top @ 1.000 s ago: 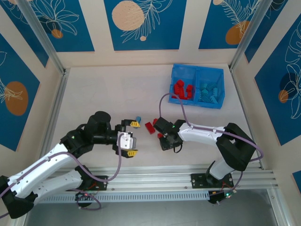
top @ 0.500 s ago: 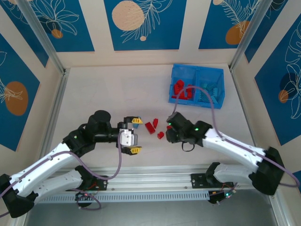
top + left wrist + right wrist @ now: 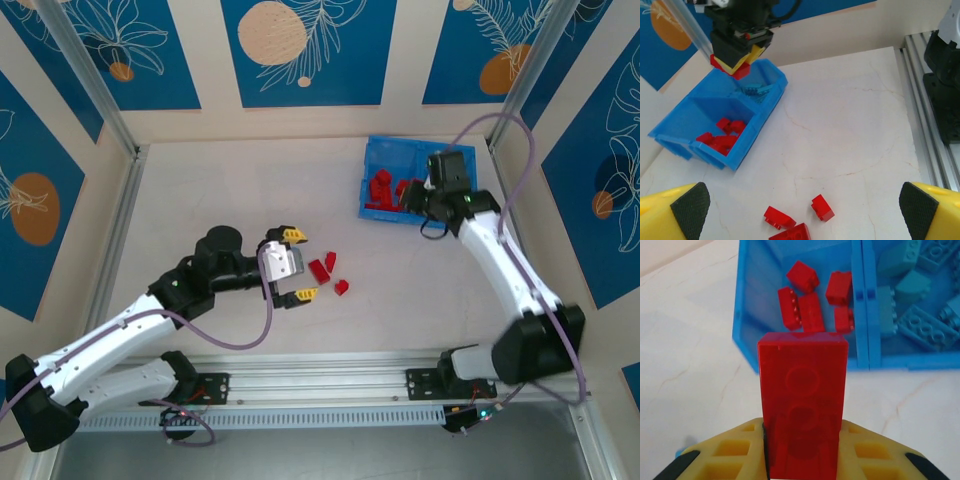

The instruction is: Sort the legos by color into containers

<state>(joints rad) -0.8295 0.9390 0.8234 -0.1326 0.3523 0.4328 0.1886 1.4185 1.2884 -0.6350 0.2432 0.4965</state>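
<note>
Upper right, the right gripper point(image 3: 738, 64) pinches a red brick point(image 3: 802, 405) over the bin point(image 3: 747, 355), bound for its red side; left gripper point(image 3: 298, 264) spread above loose bricks point(image 3: 325, 270)

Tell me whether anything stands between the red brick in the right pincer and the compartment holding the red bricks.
Nothing visible does. The right pincer holds the red brick just before the bin's near wall, and the red-brick compartment beyond is open-topped, with loose red bricks on its floor.
</note>
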